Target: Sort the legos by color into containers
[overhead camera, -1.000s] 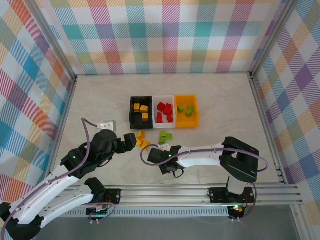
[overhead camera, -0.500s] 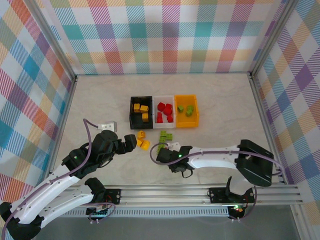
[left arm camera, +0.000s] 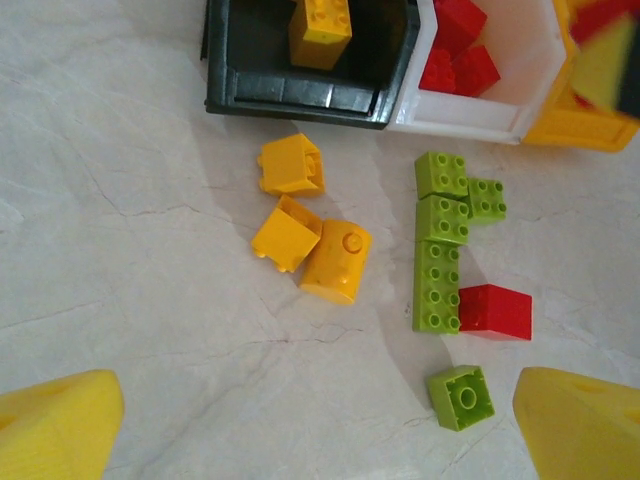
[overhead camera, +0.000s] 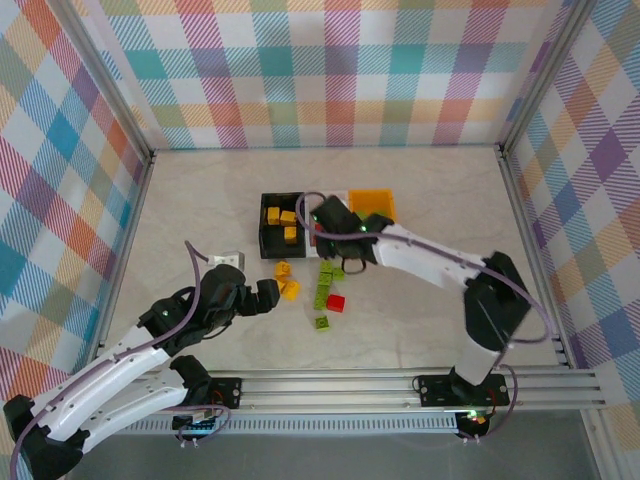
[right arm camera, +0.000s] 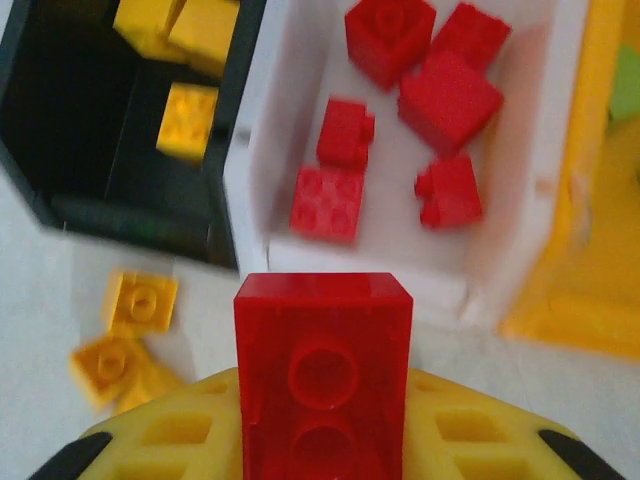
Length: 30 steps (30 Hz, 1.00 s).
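Swung up from the table's near side, right gripper hangs beside the black rectangular plastic bin. Left gripper gapes wide, empty, beside loose yellow studded plastic bricks. Right jaws pinch 1 red square plastic brick just short of the white rectangular plastic bin.

Loose legos on a table.
The right arm reaches between the black bin and orange bin; the left gripper sits near yellow legos.
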Available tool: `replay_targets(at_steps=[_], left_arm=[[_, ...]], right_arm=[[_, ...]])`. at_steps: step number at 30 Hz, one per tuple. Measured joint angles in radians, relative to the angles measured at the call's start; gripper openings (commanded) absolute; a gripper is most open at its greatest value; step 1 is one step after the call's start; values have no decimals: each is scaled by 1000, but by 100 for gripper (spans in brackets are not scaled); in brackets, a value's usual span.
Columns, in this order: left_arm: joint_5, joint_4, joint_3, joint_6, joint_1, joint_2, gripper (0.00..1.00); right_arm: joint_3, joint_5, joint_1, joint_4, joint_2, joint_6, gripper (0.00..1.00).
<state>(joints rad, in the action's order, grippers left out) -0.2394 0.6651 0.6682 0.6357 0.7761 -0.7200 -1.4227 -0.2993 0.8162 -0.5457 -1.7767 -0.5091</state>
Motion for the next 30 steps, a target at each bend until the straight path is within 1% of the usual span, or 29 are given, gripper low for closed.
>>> replay_targets(at_steps=[3, 4, 5, 7, 8, 12, 15, 19, 21, 23, 26, 30], left_arm=[[19, -14, -8, 1, 0, -8, 100], [23, -15, -13, 2, 0, -8, 100], [27, -17, -19, 4, 0, -8, 100], [37, -17, -30, 5, 0, -8, 100], [41, -17, -35, 7, 0, -8, 100], [48, -16, -40, 8, 0, -5, 100], [47, -14, -40, 8, 0, 6, 100], [35, -8, -40, 10, 0, 37, 100], [18, 2, -40, 12, 0, 55, 100], [2, 18, -40, 16, 0, 71, 100], [-19, 29, -40, 21, 0, 90, 100], [-34, 41, -40, 26, 0, 98, 100]], right_arm=[[-124, 20, -53, 1, -140, 4, 33], [-164, 26, -67, -5, -187, 5, 35], [-204, 30, -82, -16, -230, 6, 41], [-265, 34, -100, -40, -289, 11, 60], [-291, 36, -105, -53, -309, 15, 65], [-297, 52, -100, -69, -298, 20, 70], [-216, 60, -78, -63, -213, 16, 72], [-31, 60, 9, -62, -19, 0, 73], [77, 63, 88, -62, 82, -24, 73], [171, 69, 163, -62, 149, -53, 74], [283, 97, 273, -68, 182, -104, 73], [323, 105, 372, -90, 119, -165, 73]])
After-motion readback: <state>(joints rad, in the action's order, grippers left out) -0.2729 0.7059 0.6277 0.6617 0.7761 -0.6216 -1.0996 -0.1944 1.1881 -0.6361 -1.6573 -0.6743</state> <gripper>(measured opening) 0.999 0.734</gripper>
